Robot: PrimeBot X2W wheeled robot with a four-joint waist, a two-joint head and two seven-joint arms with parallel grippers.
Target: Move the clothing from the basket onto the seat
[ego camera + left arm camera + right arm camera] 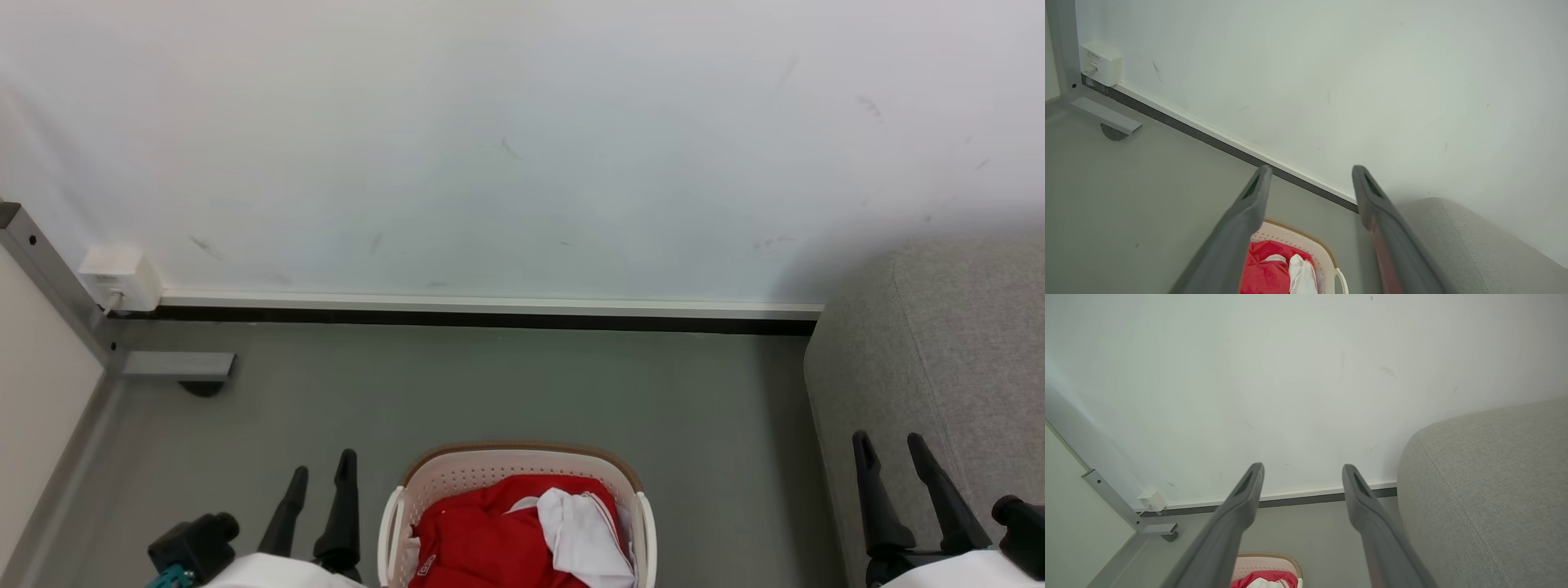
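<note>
Two grippers are on record, and both are unladen. We find the left gripper [325, 462] at the lower left of the head view. Its two dark fingers are spread apart and grip nothing, and it hangs above the grey floor [506, 384] just beside the basket [522, 450]. The right gripper [887, 441] stands at the lower right, fingers likewise parted and empty, seen against the rounded side of the seat [947, 351]; we cannot tell whether it touches the upholstery.

The clothing [482, 535] lies wholly inside the basket as a red heap, with a white piece on its right part (a small white label shows at the lower left). The basket stands on the floor between the two grippers. We note a strip of bare floor separating it from the seat, which is to the robot's right. A pale wall [506, 131] closes the scene behind, with a small white box [121, 276] at its foot on the left.
</note>
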